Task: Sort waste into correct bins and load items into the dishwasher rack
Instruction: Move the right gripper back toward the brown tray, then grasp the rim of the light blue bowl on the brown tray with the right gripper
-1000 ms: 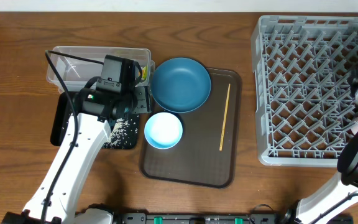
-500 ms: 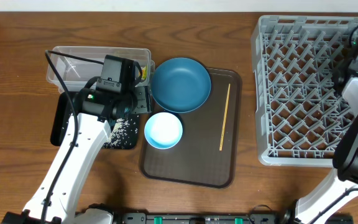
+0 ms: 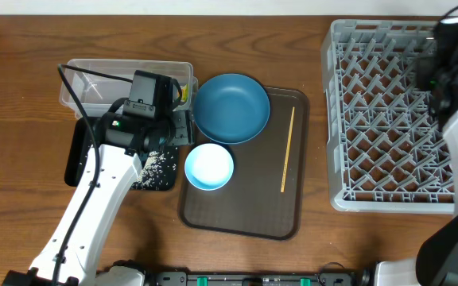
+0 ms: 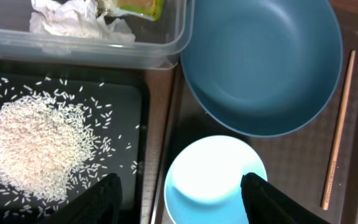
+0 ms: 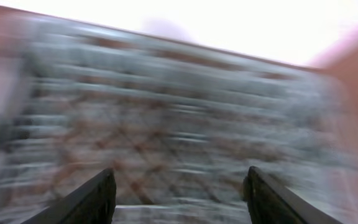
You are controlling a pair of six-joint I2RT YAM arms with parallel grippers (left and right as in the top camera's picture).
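On the brown flat plastic tray (image 3: pixel 245 208), nearest to the robot, a small pale blue round bowl (image 3: pixel 209 166) stands upright, and the thin wooden chopsticks (image 3: pixel 287 149) lie to its right. The left gripper (image 4: pixel 184 196) hovers to the left of and behind this bowl with its fingers spread wide, and they hold nothing. Left of the brown tray is the shallow black rectangular tray (image 3: pixel 75 155), which carries a heap of loose white rice grains (image 4: pixel 27 149). Behind the bowl sits the large dark blue round plate (image 3: pixel 230 107). The clear plastic rectangular tub (image 3: pixel 94 73) behind the black tray contains a crumpled white tissue (image 4: pixel 73 18) and a small yellow-green snack wrapper (image 4: pixel 138 6). At the far right, the right gripper (image 5: pixel 182 196) hangs over the large square grey plastic rack (image 3: pixel 380 111), its fingers apart and empty; its wrist view is blurred.
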